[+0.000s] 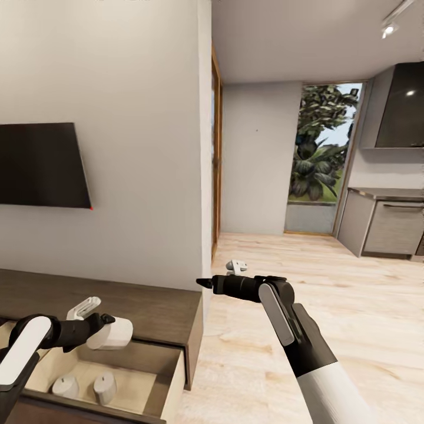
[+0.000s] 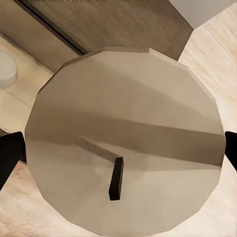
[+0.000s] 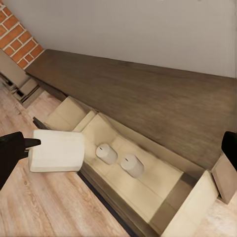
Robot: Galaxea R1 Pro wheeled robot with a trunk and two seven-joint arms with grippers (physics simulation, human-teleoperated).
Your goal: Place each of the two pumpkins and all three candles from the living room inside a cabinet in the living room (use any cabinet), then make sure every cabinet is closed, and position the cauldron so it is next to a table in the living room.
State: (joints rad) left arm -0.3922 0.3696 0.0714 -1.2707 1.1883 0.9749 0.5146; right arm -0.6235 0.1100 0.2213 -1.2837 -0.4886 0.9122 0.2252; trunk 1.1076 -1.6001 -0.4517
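Candle between half-hidden pincer tips

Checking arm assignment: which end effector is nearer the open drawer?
Left. The left end effector holds a candle just above the open drawer; the right end effector hangs farther off, over floor.

1. Left arm bent low at the head view's left edge, forearm reaching rightward.
2. Left gripper clamped on a candle, held on its side, dark fingertips at either flank.
3. Right arm raised from lower right, elbow bent, wrist level.
4. Right gripper pointing left, fingers spread, holding nothing.
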